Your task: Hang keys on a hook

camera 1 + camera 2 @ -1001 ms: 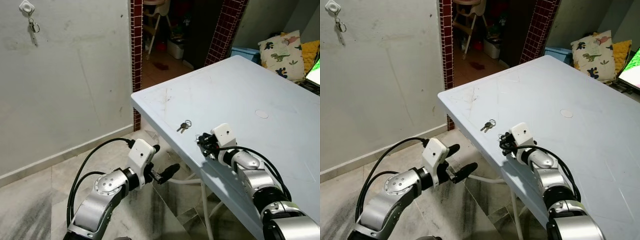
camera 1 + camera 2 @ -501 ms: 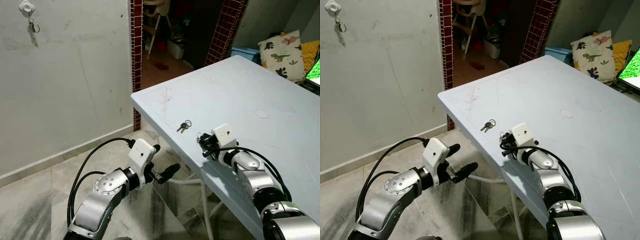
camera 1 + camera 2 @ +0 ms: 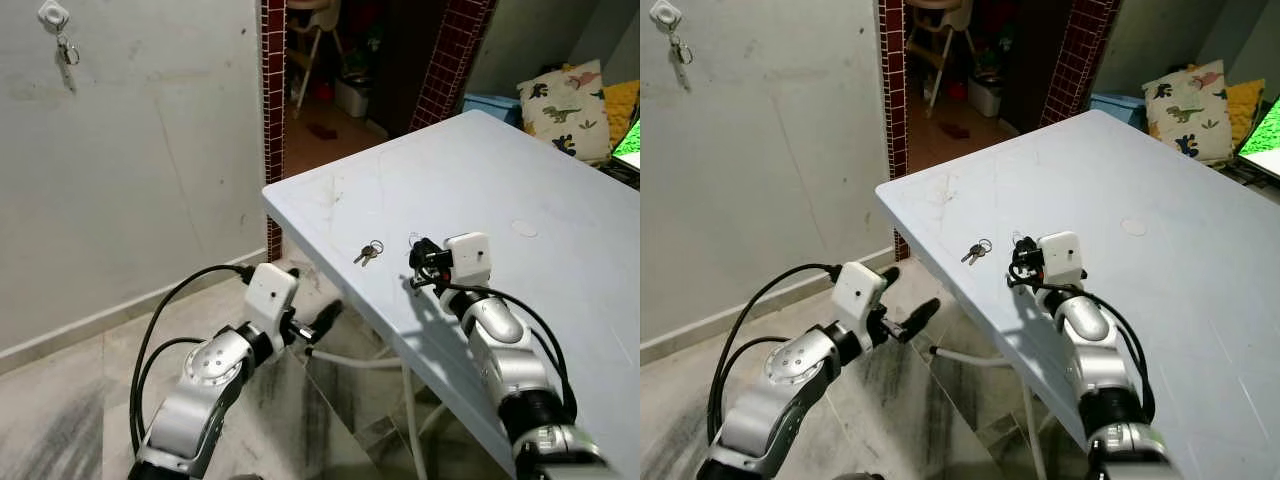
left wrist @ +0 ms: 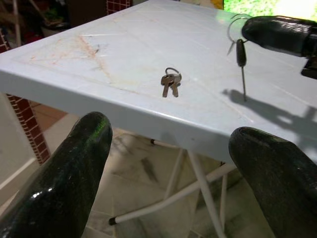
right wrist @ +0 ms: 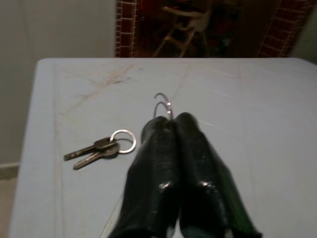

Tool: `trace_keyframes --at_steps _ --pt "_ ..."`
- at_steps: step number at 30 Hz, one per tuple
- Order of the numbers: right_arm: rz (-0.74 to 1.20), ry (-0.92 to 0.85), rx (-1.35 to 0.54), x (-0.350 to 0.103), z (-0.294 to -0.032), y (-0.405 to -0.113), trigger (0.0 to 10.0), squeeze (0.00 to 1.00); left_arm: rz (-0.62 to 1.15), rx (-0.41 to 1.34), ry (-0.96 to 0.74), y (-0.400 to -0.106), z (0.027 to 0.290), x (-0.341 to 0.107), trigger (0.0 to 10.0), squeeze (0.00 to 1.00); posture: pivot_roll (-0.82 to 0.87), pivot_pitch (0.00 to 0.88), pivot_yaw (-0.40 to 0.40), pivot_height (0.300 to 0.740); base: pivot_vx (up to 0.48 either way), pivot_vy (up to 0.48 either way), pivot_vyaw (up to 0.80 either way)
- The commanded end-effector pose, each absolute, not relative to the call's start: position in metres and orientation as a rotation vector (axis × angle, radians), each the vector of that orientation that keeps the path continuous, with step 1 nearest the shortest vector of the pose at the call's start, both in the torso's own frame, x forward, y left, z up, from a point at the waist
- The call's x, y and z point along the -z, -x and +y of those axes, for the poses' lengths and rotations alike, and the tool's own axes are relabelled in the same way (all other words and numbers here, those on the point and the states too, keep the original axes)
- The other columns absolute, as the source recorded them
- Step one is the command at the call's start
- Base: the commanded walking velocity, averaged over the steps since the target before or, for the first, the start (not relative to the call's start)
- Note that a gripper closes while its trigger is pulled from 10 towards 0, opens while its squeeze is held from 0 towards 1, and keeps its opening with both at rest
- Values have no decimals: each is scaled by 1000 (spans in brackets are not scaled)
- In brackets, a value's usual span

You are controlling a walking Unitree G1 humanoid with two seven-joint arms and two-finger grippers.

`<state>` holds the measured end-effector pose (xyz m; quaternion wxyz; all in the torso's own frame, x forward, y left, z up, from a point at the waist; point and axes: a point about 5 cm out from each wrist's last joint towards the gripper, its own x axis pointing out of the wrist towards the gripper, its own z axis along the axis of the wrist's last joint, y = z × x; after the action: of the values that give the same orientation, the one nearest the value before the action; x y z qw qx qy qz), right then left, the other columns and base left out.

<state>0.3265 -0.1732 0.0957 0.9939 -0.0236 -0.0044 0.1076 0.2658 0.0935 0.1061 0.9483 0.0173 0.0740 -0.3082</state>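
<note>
Two keys on a ring [image 3: 367,252] lie flat on the pale blue table [image 3: 520,150], near its front corner. Just to their right my right gripper [image 3: 419,256] hovers above the tabletop, shut on a second key ring [image 5: 162,104]. From that ring a single key [image 4: 240,52] dangles and casts a shadow on the table. My left gripper [image 3: 905,297] is open and empty, held in front of the table's edge, pointing at the keys [image 4: 171,82]. A white hook [image 3: 53,14] is fixed high on the wall at far left, and a key [image 3: 66,55] hangs from it.
The table's white metal legs [image 3: 405,400] stand under the edge, over a marble floor. A brick-framed doorway [image 3: 272,100] opens behind the table's corner, with a high chair beyond. A dinosaur-print cushion [image 3: 562,100] lies at the far right.
My right gripper has lifted off the table edge, carrying the ring with the dangling key. The left arm has shifted slightly up and to the left.
</note>
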Motion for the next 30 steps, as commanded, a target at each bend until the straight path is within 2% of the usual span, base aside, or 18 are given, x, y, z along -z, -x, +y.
trace_keyframes --at_steps 1,2,3,4,9,14,19,22,30 --pt "-45 28 -181 -104 -173 -323 3373 0 107 606 -44 -267 94 -114 10000 0 149 0 -73 740 0 0 0" --pt "-51 18 -173 -105 -170 -319 4157 0 102 588 -43 -269 96 -115 10000 0 147 0 -73 740 0 0 0" --pt "-58 11 -171 -107 -165 -314 5922 0 95 564 -45 -271 99 -116 10000 0 146 0 -72 740 0 0 0" --pt "-77 -5 -175 -111 -154 -305 10000 0 74 510 -63 -275 106 -117 10000 0 143 0 -68 740 0 0 0" --pt "-94 -84 -178 -121 -134 -290 10000 0 35 297 -133 -281 122 -120 10000 0 133 0 -54 740 0 0 0" --pt "-122 -138 -145 -136 -130 -281 10000 0 14 242 -144 -279 128 -122 10000 0 118 0 -47 740 0 0 0" --pt "-108 -116 -121 -141 -131 -274 10000 0 19 152 -177 -283 136 -122 10000 0 116 0 -46 740 0 0 0" --pt "-91 -162 -69 -141 -131 -272 10000 0 46 165 -163 -280 136 -120 10000 0 117 0 -45 740 0 0 800" --pt "-70 -173 -77 -139 -121 -269 10000 0 64 215 -131 -282 132 -118 10000 0 116 0 -34 740 0 0 800"
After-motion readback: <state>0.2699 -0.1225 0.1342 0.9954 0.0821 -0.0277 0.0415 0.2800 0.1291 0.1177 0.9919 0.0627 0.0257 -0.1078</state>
